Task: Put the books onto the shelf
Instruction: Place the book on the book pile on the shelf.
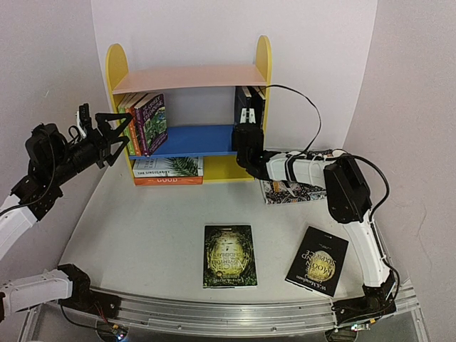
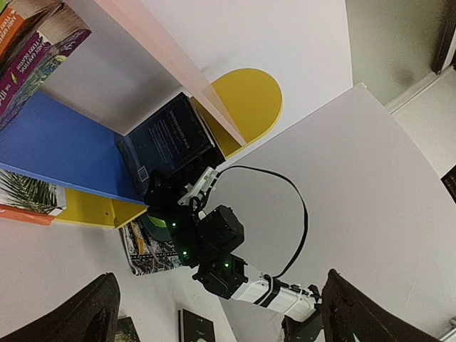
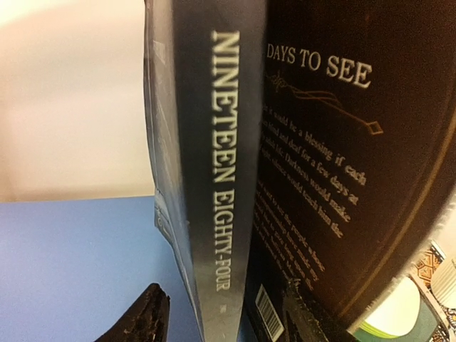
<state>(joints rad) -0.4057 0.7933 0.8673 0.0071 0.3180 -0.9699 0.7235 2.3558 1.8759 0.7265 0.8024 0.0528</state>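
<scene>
Right claw (image 3: pixel 228 292) is spread astride the Nineteen Eighty-Four paperback (image 3: pixel 217 178), which stands upright at the right end of the shelf (image 1: pixel 189 76) on its blue board (image 1: pixel 192 140). Its spine runs vertical and faces the claw, so we'd back straight out. Left claw (image 1: pixel 122 134) gapes wide, left of the shelf.

Yellow shelf (image 1: pixel 117 68), books (image 1: pixel 146 122) upright on blue board (image 1: pixel 199 140), count unclear, two dark paperbacks (image 1: pixel 229 255) (image 1: pixel 318 260) flat in front
</scene>
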